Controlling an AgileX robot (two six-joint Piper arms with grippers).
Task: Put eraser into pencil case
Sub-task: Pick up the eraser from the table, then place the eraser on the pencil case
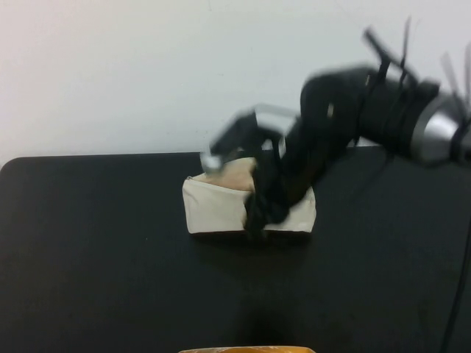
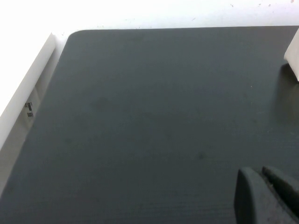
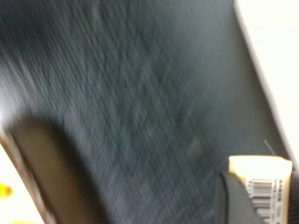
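Observation:
The cream-white pencil case lies in the middle of the black table, its top open and showing beige lining. My right gripper is blurred and moves above the table in front of the case. In the right wrist view the right gripper is shut on the eraser, a yellow-tan block with a barcode label. The eraser is hidden in the high view. My left gripper is shut and empty, low over bare table, with a white corner of the pencil case at that view's edge. The left arm is out of the high view.
The black table ends at a white wall behind. A yellow-orange object peeks in at the table's near edge. A black cable hangs at the right. The right arm's links cross over the case's right half.

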